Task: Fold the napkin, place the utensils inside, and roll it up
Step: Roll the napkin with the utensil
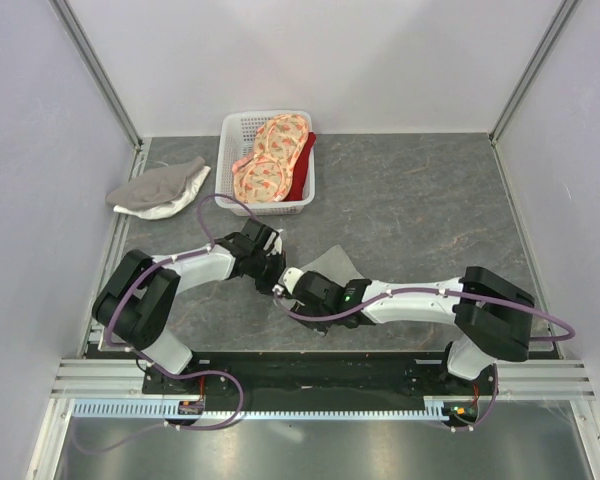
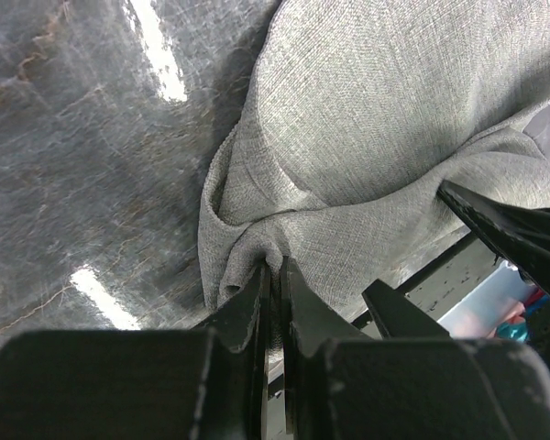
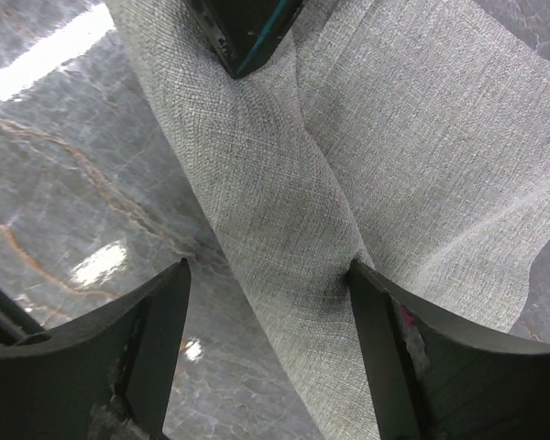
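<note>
The grey-green napkin (image 1: 325,264) lies bunched on the table between the two grippers; it also fills the left wrist view (image 2: 376,137) and the right wrist view (image 3: 394,156). My left gripper (image 1: 272,268) is shut, pinching a puckered edge of the napkin (image 2: 277,261). My right gripper (image 1: 302,285) is open, its fingers (image 3: 165,312) astride a raised fold of the napkin, the right finger touching the cloth. The fork is out of view.
A white basket (image 1: 230,135) with orange-pink patterned cloths (image 1: 270,160) and a red one stands at the back. A smaller grey-and-white cloth (image 1: 160,189) lies at the back left. Grey walls close in on both sides.
</note>
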`<state>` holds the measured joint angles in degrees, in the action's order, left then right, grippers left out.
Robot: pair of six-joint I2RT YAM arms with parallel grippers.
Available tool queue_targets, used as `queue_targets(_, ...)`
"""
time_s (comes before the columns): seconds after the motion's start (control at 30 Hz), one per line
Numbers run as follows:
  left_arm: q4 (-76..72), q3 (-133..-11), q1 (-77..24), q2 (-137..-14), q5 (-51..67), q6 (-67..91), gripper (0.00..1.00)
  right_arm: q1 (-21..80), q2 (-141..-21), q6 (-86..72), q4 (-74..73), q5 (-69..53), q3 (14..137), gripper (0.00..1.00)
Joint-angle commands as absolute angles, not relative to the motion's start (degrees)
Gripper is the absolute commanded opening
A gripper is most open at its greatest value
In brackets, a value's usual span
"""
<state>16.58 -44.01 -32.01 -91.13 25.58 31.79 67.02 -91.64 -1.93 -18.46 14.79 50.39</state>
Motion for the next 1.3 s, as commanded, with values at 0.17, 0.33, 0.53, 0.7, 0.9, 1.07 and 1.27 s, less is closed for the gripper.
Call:
queue_targets(0.17, 19.07, -46.05, -32.08, -90.44, 26.19, 26.54, 0.13, 65.39, -95.71, -0.53, -19.07, 12.76, 51.5, 0.68)
queue_targets(0.33, 19.16, -46.23, -31.21, -88.6, 25.67, 27.33, 0.35, 63.37, -97.99, 2.02, -20.74, 6.69, 52.82, 0.52)
queue_targets(0.53, 19.16, -44.12, -24.89, -83.16, 25.23, 29.0, 0.61, 61.61, -98.09, 1.5, -21.71, -4.21, 52.91, 0.38)
queue_targets(0.7, 19.42, -41.4, -21.62, -77.18, 22.51, 29.35, 0.65, 60.56, -98.26, 0.7, -21.53, -10.71, 53.17, 0.36)
queue_targets(0.9, 17.94, -37.18, -21.45, -71.73, 18.9, 30.76, 0.65, 56.61, -98.7, 0.0, -21.36, -20.55, 53.61, 0.34)
queue_targets(1.07, 10.66, -32.79, -21.44, -63.73, 25.04, 29.71, 0.64, 51.51, -100.37, 0.0, -22.67, -29.68, 55.37, 0.34)
queue_targets(1.27, 4.92, -29.8, -21.71, -62.75, 32.17, 31.37, 0.61, 47.73, -104.76, 1.23, -25.92, -36.91, 58.62, 0.34)
